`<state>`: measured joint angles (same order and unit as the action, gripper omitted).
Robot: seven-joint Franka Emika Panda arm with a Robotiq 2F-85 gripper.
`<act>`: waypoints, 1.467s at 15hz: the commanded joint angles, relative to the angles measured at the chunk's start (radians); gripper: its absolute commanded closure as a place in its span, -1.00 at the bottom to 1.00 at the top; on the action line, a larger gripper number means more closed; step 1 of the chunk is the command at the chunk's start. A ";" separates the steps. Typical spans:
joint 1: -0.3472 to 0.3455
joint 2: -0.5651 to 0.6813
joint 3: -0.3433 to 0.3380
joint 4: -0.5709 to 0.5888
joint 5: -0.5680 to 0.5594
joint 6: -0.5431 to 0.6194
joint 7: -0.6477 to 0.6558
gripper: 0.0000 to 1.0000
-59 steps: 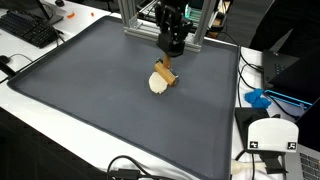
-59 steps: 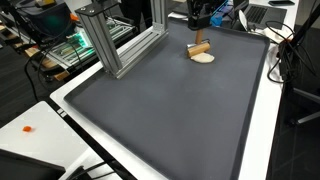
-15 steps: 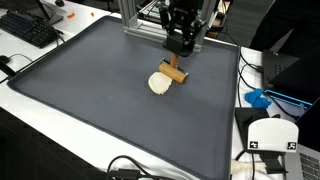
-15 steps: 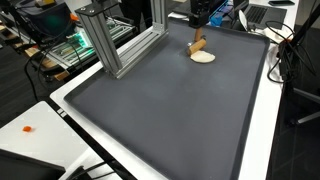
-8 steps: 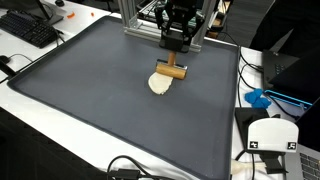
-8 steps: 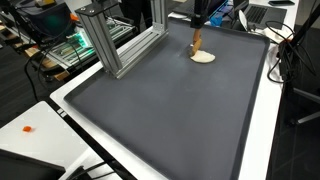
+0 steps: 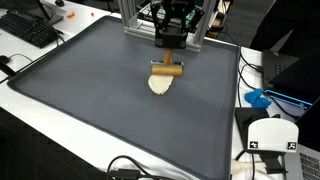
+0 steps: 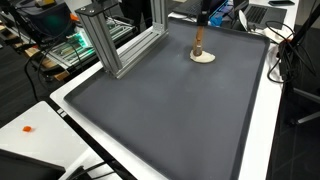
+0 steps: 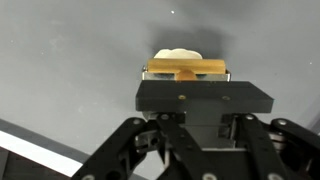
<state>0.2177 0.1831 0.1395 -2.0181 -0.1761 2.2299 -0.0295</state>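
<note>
Wooden roller [image 7: 168,69] clamped in gripper [image 9: 187,73], over pale disc [image 7: 160,85].

lab | aluminium frame [image 8: 118,40] | keyboard [image 7: 28,28] | cables [image 7: 130,168]

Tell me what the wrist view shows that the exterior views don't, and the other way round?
Only the wrist view: a close look at the fingers closed on the handle of the wooden roller. Only the exterior views: the metal frame, a keyboard and the whole dark mat with its edges. Both: the roller and the pale round lump next to it on the mat.
</note>
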 commanded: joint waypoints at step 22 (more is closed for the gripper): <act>-0.013 0.029 0.027 -0.114 -0.007 0.248 -0.127 0.56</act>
<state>0.2081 0.1985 0.1529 -2.0818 -0.1964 2.4023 -0.1952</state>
